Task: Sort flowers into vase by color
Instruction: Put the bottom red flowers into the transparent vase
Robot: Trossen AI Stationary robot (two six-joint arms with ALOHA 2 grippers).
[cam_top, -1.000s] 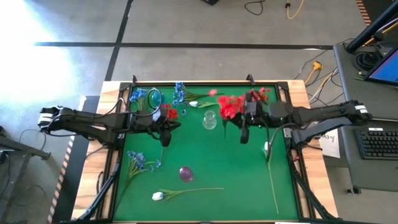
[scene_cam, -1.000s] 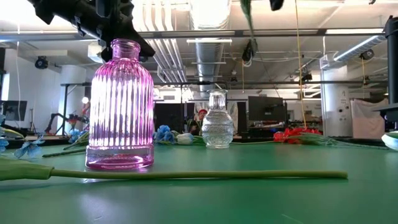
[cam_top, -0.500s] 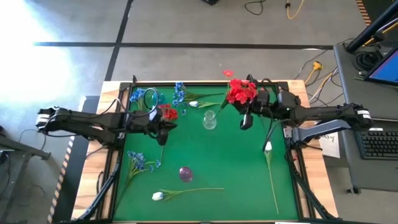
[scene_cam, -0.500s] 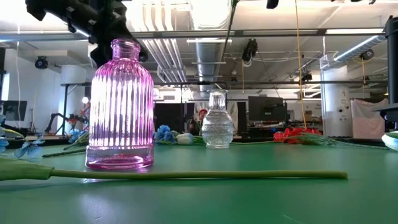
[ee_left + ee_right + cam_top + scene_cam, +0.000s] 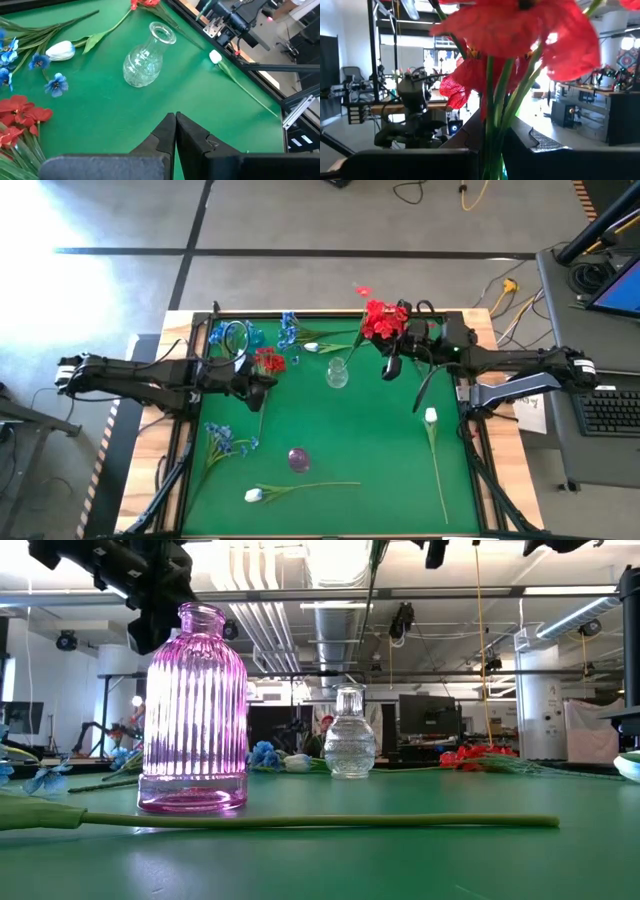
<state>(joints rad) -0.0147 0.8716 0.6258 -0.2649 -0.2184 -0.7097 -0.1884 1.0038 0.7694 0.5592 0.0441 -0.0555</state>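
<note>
- Flowers lie all over the green table (image 5: 330, 430). One bunch of red flowers (image 5: 383, 321) is up in the air near the far edge, just right of the clear vase (image 5: 337, 372).
- The right gripper (image 5: 392, 363) is squeezed almost closed on the green stems of that red bunch. In the right wrist view the red blooms (image 5: 520, 30) fill the space just past the fingers (image 5: 470, 127).
- The left gripper (image 5: 262, 381) is closed tight and holds nothing. It hangs above the mat, left of the clear vase, right by another small red flower (image 5: 269, 360).
- Blue flowers (image 5: 288, 330) and a blue vase sit by the far edge.
- More blue flowers (image 5: 222, 440) lie near the left edge.
- A pink vase (image 5: 298, 459) stands near the front, with a white flower (image 5: 253, 495) lying just in front of it.
- Another white flower (image 5: 430, 417) lies along the right edge, its stem running toward the front.
- The middle of the mat, between the clear and pink vases, has open room.
</note>
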